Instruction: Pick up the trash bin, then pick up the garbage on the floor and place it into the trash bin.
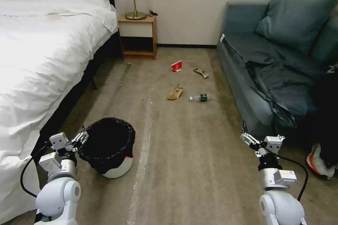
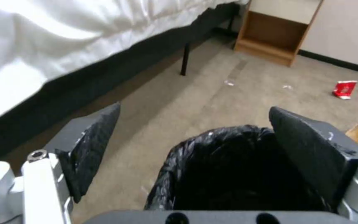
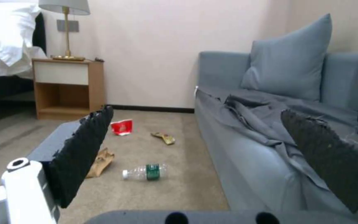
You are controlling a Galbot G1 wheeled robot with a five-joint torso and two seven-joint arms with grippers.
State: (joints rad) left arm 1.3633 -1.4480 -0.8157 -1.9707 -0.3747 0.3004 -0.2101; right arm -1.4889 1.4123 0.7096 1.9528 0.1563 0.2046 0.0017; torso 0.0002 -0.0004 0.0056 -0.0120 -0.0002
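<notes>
Just ahead of parted left fingers (image 2: pixel 96 146), trash bin (image 2: pixel 228 168)

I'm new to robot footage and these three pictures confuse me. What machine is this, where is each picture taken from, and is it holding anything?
It is a wheeled robot with two arms. The head view looks down from its head; the other two look out from cameras on its wrists. The left gripper, fingers open, hangs at the rim of the small round white trash bin lined with a black bag, not gripping it. The right gripper, open and empty, hovers by the blue-grey sofa. On the carpet ahead lie a crumpled brown paper bag, a clear bottle with a green label, a red-and-white carton and a flat yellowish-brown wrapper.
</notes>
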